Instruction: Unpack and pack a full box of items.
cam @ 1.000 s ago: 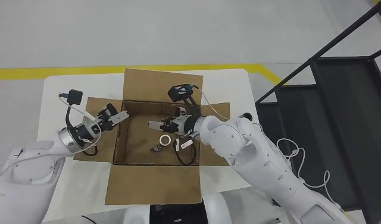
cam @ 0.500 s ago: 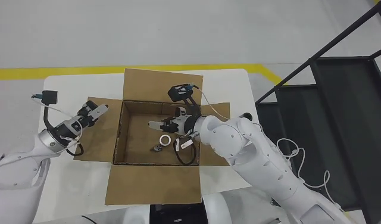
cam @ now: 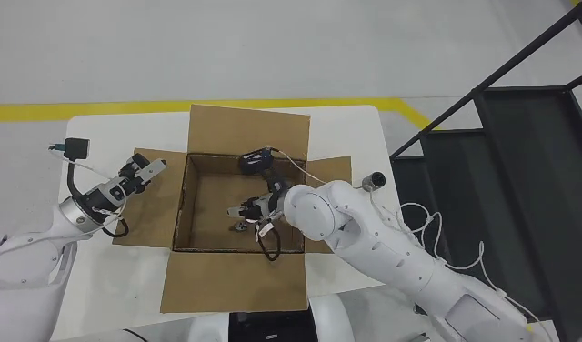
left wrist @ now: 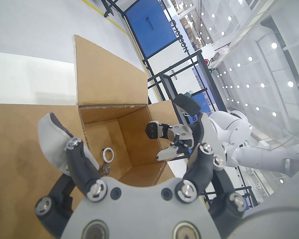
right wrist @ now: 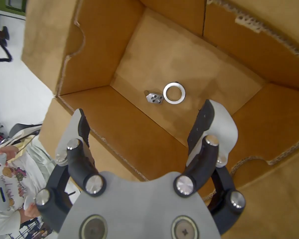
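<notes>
I read bright, even light, apparently from rows of round white ceiling lamps (left wrist: 290, 84). Soft shadows lie inside the open brown cardboard box (right wrist: 102, 38); both wrist views bow at their edges.

Pale grey floor (cam: 273, 33) with a yellow line (cam: 109, 110); white counter (cam: 344, 128), black metal steps (cam: 518, 160) beside it; blue panels (left wrist: 149, 26), rows of ceiling lights (left wrist: 274, 45)

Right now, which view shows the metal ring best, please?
Right wrist view: the metal ring lies clear on the box floor. The left wrist view shows it farther off; from the top the right pincer mostly covers it.
</notes>
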{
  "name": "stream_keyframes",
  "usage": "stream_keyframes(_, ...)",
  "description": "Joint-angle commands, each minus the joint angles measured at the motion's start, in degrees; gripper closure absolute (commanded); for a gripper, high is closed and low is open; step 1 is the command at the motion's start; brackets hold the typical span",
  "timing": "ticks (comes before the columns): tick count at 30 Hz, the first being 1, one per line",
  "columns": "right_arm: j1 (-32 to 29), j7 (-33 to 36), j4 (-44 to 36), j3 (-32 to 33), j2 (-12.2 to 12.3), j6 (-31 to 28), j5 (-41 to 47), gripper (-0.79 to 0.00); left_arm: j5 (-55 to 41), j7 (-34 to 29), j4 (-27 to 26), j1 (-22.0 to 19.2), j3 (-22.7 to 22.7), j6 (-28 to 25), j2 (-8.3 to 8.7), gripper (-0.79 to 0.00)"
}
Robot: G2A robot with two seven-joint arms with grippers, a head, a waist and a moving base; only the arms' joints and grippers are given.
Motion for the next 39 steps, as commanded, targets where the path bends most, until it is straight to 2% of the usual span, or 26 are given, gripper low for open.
stream_keyframes(1,1.8,0.9,2.5,-2.5,-0.8,1.8,-1.5,-0.785,0.0,0.0,0.0,0.0,0.0,0.0,0.00,-0.785)
stream_keyframes(7,5.1,1.7,6.2,-6.7,-2.8,5.3,-4.0,-0.785,0.0,0.0,0.0,0.0,0.0,0.0,0.00,-0.785)
stream_keyframes(39,5.1,1.7,6.2,-6.7,-2.8,5.3,-4.0,-0.785,0.0,0.0,0.0,0.0,0.0,0.0,0.00,-0.785)
